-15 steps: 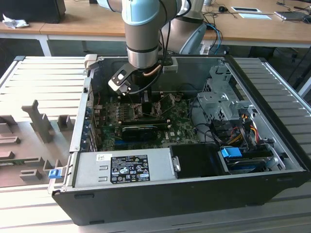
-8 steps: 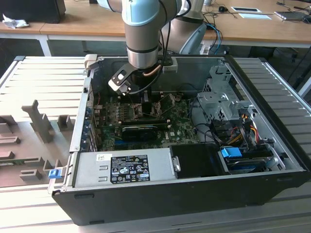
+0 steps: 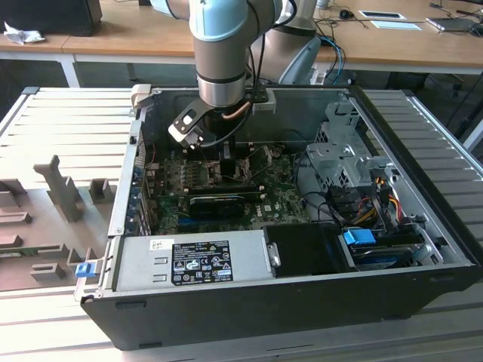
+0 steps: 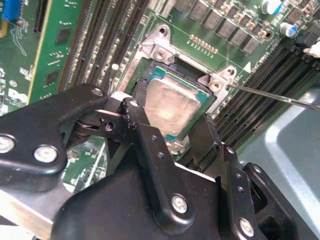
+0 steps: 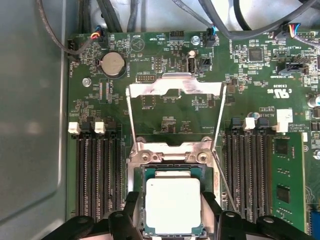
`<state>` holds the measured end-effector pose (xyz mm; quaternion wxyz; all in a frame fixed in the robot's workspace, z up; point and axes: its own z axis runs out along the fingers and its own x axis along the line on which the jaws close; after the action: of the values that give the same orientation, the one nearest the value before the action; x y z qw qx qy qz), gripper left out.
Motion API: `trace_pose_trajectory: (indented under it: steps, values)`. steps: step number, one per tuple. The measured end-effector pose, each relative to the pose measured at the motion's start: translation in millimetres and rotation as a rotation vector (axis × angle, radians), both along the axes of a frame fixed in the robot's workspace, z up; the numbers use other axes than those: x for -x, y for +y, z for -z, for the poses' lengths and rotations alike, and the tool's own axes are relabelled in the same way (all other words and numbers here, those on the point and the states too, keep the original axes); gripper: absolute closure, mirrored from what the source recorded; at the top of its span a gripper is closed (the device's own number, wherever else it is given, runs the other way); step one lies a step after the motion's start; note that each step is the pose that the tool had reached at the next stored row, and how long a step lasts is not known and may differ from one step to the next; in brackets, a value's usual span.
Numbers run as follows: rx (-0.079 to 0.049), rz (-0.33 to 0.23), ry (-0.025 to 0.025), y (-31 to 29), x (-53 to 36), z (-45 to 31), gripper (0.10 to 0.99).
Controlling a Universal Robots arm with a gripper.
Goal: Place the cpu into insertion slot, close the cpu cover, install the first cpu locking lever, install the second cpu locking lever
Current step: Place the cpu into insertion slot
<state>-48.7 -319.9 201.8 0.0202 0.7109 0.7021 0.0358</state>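
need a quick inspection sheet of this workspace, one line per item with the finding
surface: green motherboard inside an open pc case, which lies on a ribbed grey table
job's things: cpu sits at the insertion slot; cpu cover swung open; one locking lever stands free of the slot
clutter: grey fixture blocks at the exterior view's left
grippers: gripper low over the slot, astride the cpu; grip cannot be judged
cables: grey cables along the board edge; coloured wires by the drive bay
surroundings: wooden desks behind
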Motion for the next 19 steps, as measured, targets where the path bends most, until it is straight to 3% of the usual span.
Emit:
trace_pose_trajectory:
  steps: [5, 11, 12, 13, 14, 15, 16, 18, 19]
  values:
    - [0.000, 0.000, -0.0001, -2.2, 0.0, 0.0, 0.482]
    - [0.000, 0.000, 0.0023, -2.2, -0.1, -9.2, 0.498]
    - [0.000, 0.000, 0.0035, -2.2, -0.1, -9.9, 0.624]
    - [0.000, 0.000, 0.0043, -2.2, -0.1, -10.5, 0.686]
    - [0.000, 0.000, 0.0051, -2.3, -0.1, -11.1, 0.745]
    - [0.000, 0.000, 0.0058, -2.2, -0.1, -11.6, 0.745]
    - [0.000, 0.000, 0.0068, -2.2, -0.2, -12.6, 0.867]
    - [0.000, 0.000, 0.0085, -2.2, -0.2, -14.2, 0.980]
    - [0.000, 0.000, 0.0092, -2.2, -0.2, -15.0, 0.980]
